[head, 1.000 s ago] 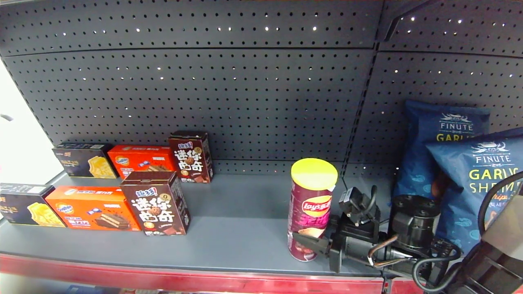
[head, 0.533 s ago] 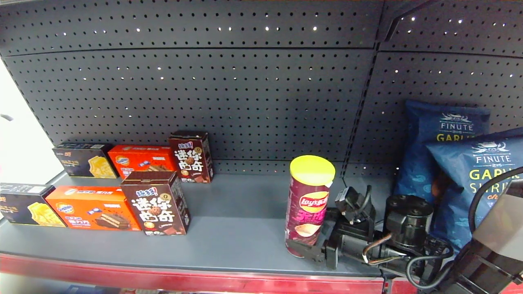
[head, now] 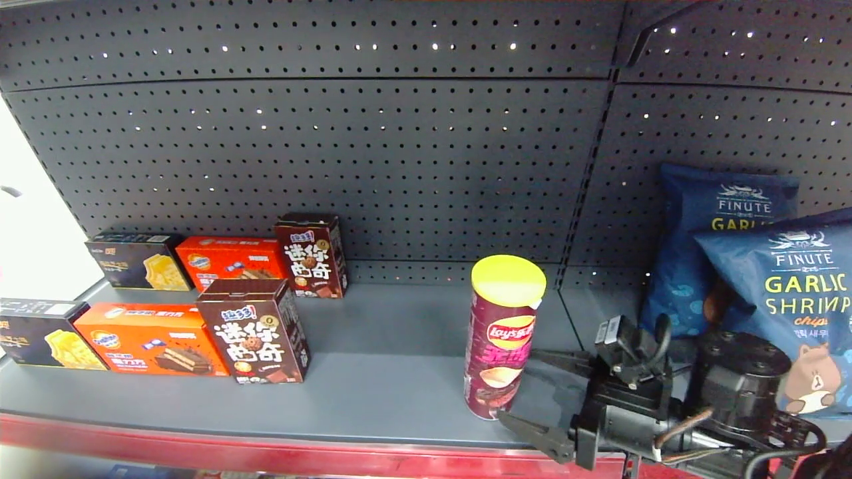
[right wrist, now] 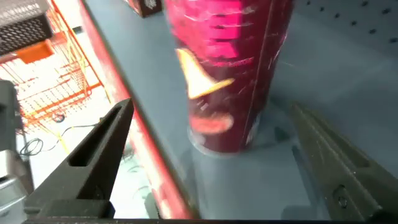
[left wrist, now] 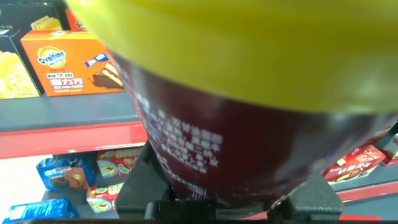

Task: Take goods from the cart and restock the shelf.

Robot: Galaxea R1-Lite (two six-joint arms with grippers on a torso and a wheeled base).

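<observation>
Head view, restocking a shelf. Compared with half a second earlier, the right claw has let go of the chip can and drawn back toward the near right. Its two black fingers, then closed on the can's lower half, now stand wide open. One tip is by the can's near foot and the other by its far right side, neither touching as far as can be seen. The can has kept its place. It stands upright and free on the grey shelf, right of centre, near the red front edge and well apart from the boxes ranged in two rows on the left. Its body is dark red with a chip pictured low on the front, and its flat lid is yellow. Two blue bags lean at the far right.

Left wrist view: a second can, with the same dark red body and yellow lid, lies close against the camera. The left claw appears to be clamped on it, though its fingers are mostly hidden beneath the can.

Right wrist view: the open fingers flank the standing can, with an orange wire cart beyond the shelf's near edge.
</observation>
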